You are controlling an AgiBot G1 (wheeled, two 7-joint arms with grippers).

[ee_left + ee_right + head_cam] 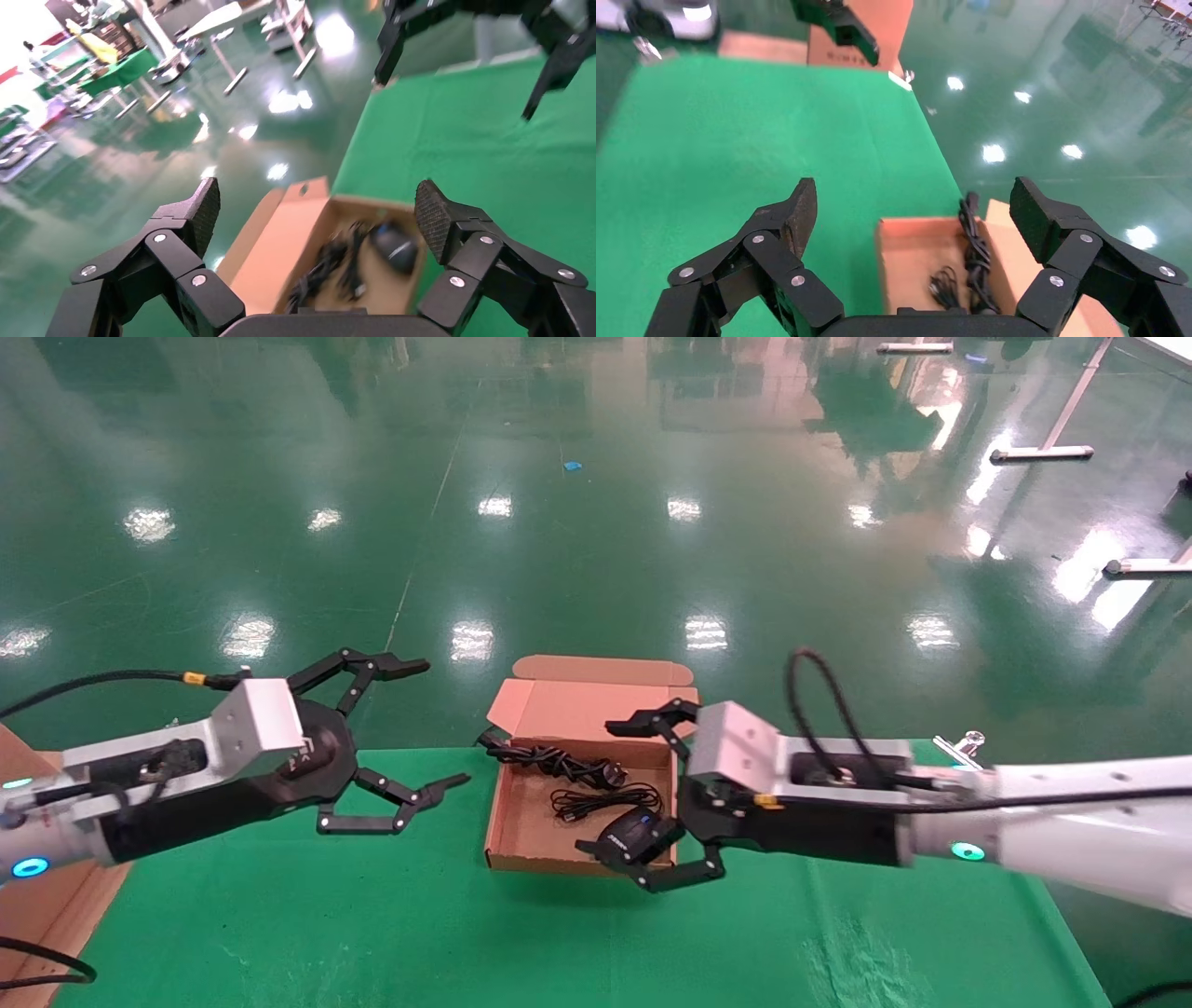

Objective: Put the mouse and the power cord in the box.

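Head view: larger carton [37, 896] lies left of box [521, 845].

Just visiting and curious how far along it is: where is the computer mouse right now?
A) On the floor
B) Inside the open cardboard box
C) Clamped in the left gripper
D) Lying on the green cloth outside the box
B: the mouse lies inside the open box beside the power cord, with the right gripper spread open over it.
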